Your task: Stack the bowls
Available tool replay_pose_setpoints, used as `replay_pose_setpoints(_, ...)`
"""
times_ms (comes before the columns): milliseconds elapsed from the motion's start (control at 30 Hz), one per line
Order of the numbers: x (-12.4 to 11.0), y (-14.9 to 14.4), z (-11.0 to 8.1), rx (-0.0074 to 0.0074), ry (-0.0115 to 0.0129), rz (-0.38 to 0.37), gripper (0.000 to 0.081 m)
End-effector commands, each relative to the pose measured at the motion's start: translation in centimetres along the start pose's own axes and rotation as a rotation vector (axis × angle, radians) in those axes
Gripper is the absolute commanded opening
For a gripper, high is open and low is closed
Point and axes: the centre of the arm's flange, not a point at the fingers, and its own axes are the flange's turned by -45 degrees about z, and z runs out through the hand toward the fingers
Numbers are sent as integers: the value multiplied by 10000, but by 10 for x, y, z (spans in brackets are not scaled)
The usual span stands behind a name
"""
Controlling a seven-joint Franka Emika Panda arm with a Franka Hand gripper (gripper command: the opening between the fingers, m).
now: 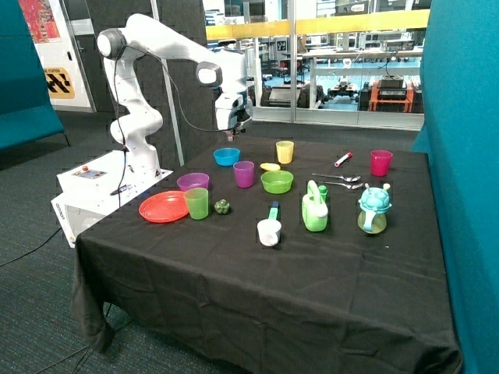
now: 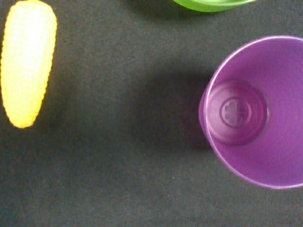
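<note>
Three bowls stand apart on the black tablecloth, none inside another. The blue bowl [image 1: 227, 156] is at the back, the lime green bowl [image 1: 277, 181] sits near the middle, and the purple bowl [image 1: 192, 181] is beside the orange-red plate. My gripper [image 1: 231, 134] hangs in the air well above the table, by the purple cup and the toy corn, and holds nothing that I can see. In the wrist view only a sliver of the green bowl's rim [image 2: 208, 4] shows at the picture's edge.
A purple cup [image 1: 244, 173] [image 2: 258, 113] and a yellow toy corn cob [image 1: 270, 167] [image 2: 27, 61] lie between the blue and green bowls. Also on the table are an orange-red plate [image 1: 164, 206], a green cup [image 1: 196, 202], a yellow cup [image 1: 284, 151], a pink cup [image 1: 380, 162], spoons [image 1: 337, 178] and a green watering can [image 1: 315, 209].
</note>
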Motion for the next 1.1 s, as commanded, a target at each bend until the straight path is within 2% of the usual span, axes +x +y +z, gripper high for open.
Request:
replay_pose_setpoints(0, 0, -1, -1, -13, -5, -5322, 808)
replay_pose_setpoints(67, -4, -2, -1, -13, -5, -5489, 808)
replay_pose_setpoints(100, -6, -2, -1, -13, -5, -5565, 679)
replay_pose_setpoints(133, -7, -3, 0, -13, -5, -5559, 468)
replay_pose_setpoints(167, -9, -3, 0, -13, -5, -5617, 359)
replay_pose_setpoints(233, -11, -3, 0, -13, -5, -5625, 281)
replay_pose_setpoints(533, -7, 3, 1, -13, -5, -5447, 254)
replay_pose_setpoints(800, 20, 13, 3, -13, -5, -4944, 281)
replay_pose_setpoints(1067, 44, 7, 7, -13, -5, -4953, 271)
